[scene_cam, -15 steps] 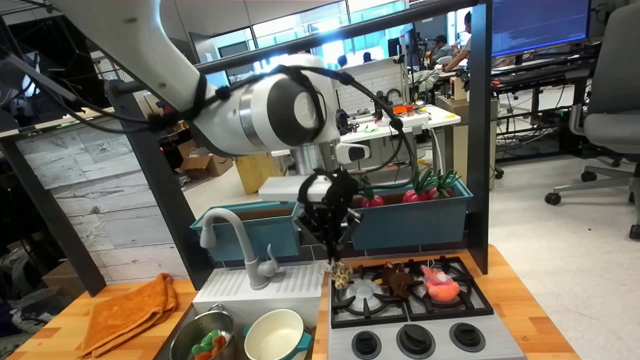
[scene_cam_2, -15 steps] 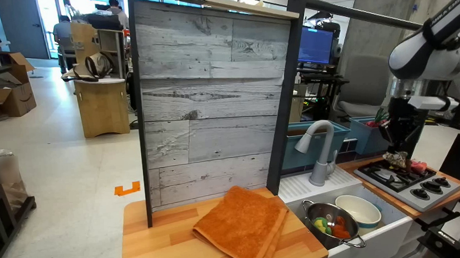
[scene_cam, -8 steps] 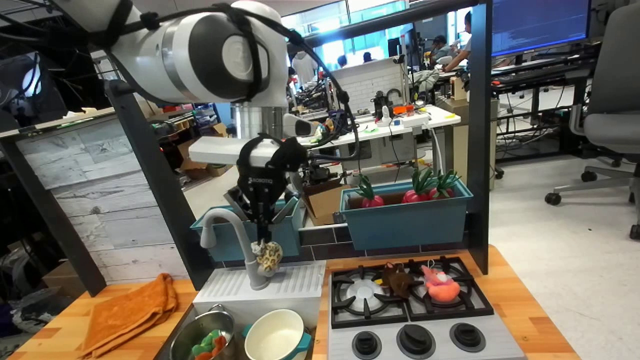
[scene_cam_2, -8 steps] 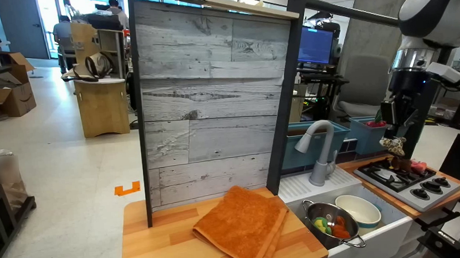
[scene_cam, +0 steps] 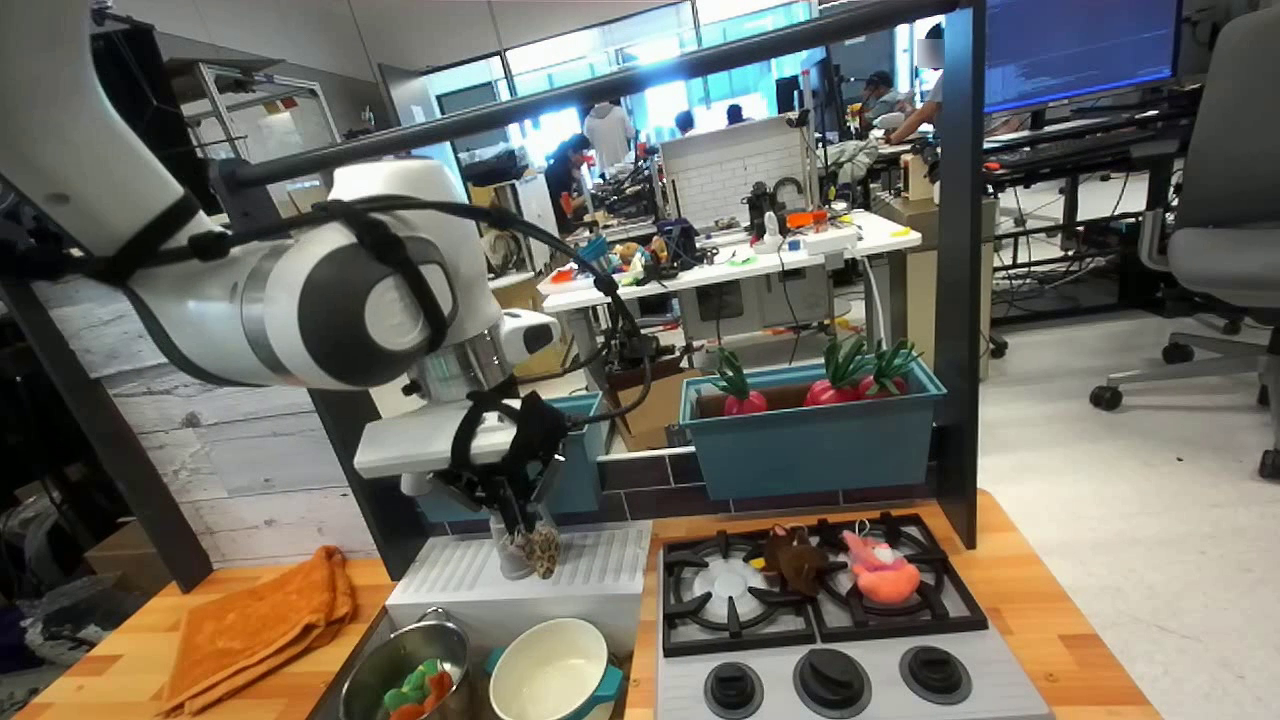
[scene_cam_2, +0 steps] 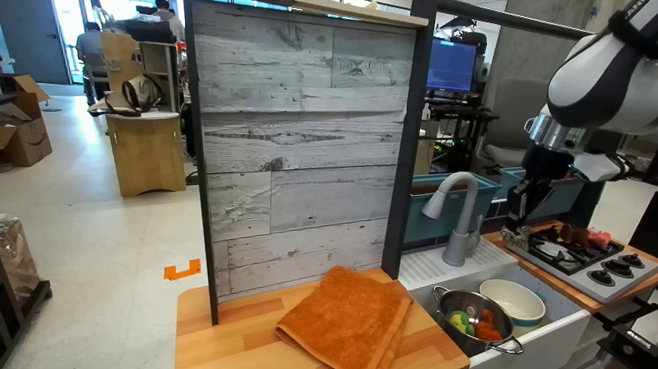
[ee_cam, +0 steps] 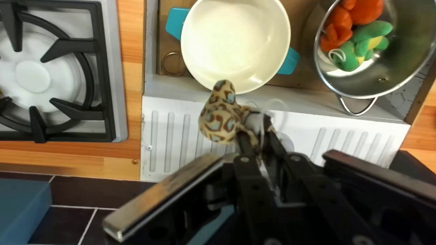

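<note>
My gripper (ee_cam: 260,131) is shut on a small spotted plush toy (ee_cam: 218,117), tan with brown and pale blue patches. The toy hangs to one side of the fingertips; its pinched part is partly hidden between them. In both exterior views the gripper (scene_cam: 520,525) (scene_cam_2: 518,223) points nearly straight down and the toy (scene_cam: 545,552) (scene_cam_2: 515,240) hangs below it. It is over the white ribbed drainboard (ee_cam: 170,136), close to the grey faucet (scene_cam_2: 465,221). In the wrist view the toy overlaps the near rim of a cream pot (ee_cam: 235,44) with teal handles.
A steel pot (ee_cam: 405,73) with orange and green plush toys stands beside the cream pot in the sink. The stove (scene_cam: 775,700) bears a brown toy (scene_cam: 797,562) and a pink toy (scene_cam: 885,578). A blue planter (scene_cam: 820,450) holds radishes. An orange towel (scene_cam_2: 350,327) lies on the counter.
My gripper has lifted the spotted toy from over the stove, carried it across to the drainboard, then lowered and turned. The toy has stayed in its grip.
</note>
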